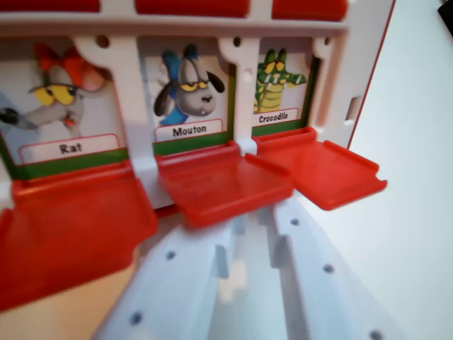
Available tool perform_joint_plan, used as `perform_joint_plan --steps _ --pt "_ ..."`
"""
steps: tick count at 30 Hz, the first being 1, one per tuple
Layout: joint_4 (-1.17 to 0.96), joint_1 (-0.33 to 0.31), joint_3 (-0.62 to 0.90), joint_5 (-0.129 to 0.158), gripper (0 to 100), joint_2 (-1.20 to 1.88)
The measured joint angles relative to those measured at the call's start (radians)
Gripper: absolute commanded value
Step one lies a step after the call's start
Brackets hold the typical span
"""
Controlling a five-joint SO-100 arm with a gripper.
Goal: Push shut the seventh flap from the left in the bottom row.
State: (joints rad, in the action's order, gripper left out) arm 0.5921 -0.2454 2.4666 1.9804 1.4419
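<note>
A white game board (368, 64) stands close in front, with three red flaps of its bottom row folded down flat. Behind them show the cards Rat (67, 106), Mouton (187, 95) and Crocodile (282, 88). The Rat flap (71, 227) lies at the wrist view's left, the Mouton flap (223, 185) in the middle and the Crocodile flap (329, 170) at the right. My gripper (253, 225) reaches in from below, its white fingers (173, 276) a narrow gap apart and holding nothing. The tips sit just under the front edge of the Mouton flap and are partly hidden by it.
Shut red flaps of an upper row (191, 6) run along the top edge. The board's right side wall (354, 106) ends the row after Crocodile. A white tabletop (417, 212) spreads to the right, and a tan surface (64, 312) shows at the lower left.
</note>
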Motion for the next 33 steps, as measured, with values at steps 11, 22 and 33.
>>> perform_joint_plan --steps 11,22,33 --pt "0.000 0.003 0.000 -0.006 2 0.000" --pt "0.000 0.003 -0.029 -0.021 2 0.000" --pt "-0.005 0.003 -0.061 -0.031 2 0.000"
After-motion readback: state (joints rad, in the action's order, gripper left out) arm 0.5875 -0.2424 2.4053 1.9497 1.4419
